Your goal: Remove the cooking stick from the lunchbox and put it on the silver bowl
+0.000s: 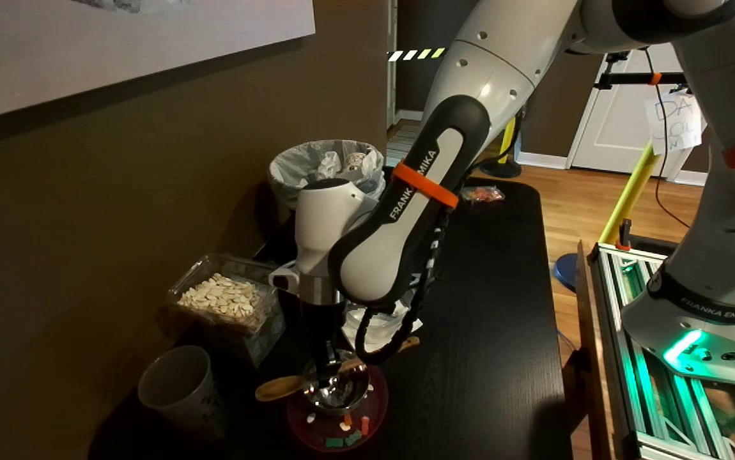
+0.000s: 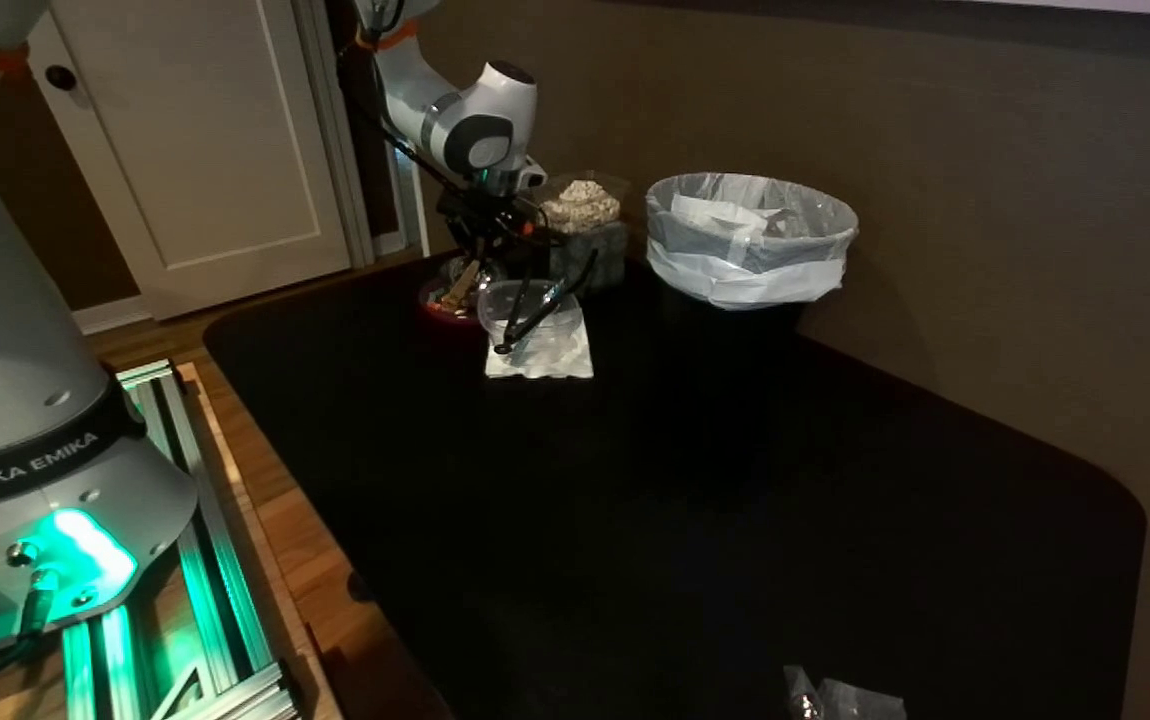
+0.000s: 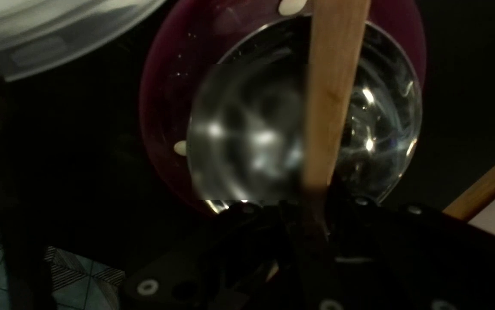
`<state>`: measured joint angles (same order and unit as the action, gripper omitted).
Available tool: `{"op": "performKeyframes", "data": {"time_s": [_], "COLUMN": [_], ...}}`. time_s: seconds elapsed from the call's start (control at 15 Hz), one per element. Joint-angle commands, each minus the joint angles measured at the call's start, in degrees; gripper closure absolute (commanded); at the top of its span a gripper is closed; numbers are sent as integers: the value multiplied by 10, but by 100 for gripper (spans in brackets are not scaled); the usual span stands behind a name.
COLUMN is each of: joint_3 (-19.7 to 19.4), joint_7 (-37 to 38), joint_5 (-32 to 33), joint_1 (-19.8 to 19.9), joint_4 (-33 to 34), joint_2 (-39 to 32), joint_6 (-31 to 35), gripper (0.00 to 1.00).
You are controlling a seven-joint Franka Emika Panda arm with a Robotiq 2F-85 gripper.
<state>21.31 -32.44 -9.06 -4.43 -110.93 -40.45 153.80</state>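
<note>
My arm (image 1: 374,259): bent, reaching over the black table (image 1: 489,306). My gripper (image 1: 326,375): pointing down, closed on a wooden spoon (image 3: 334,94) above the silver bowl (image 3: 389,116).

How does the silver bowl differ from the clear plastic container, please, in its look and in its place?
The silver bowl is shiny and opaque, while the clear container is see-through. The silver bowl stands on a red plate; the clear container stands on a white sheet. The gripper holds a wooden spoon across the silver bowl, whereas the clear container stands beside the red plate. Both have a rounded rim.
</note>
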Motion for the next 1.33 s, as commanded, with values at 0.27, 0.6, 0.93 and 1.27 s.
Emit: {"op": "performKeyframes", "data": {"time_s": [0.27,0.6,0.93,1.27], "joint_3": [26,34,63,69], "joint_7": [9,5,-32,-120], "joint_5": [11,9,0,10], "joint_1": [20,26,52,64], "joint_4": [26,0,-29,-47], "joint_2": [-23,18,64,91], "joint_6": [-36,-28,-18,-16], "gripper": [38,1,0,0]}}
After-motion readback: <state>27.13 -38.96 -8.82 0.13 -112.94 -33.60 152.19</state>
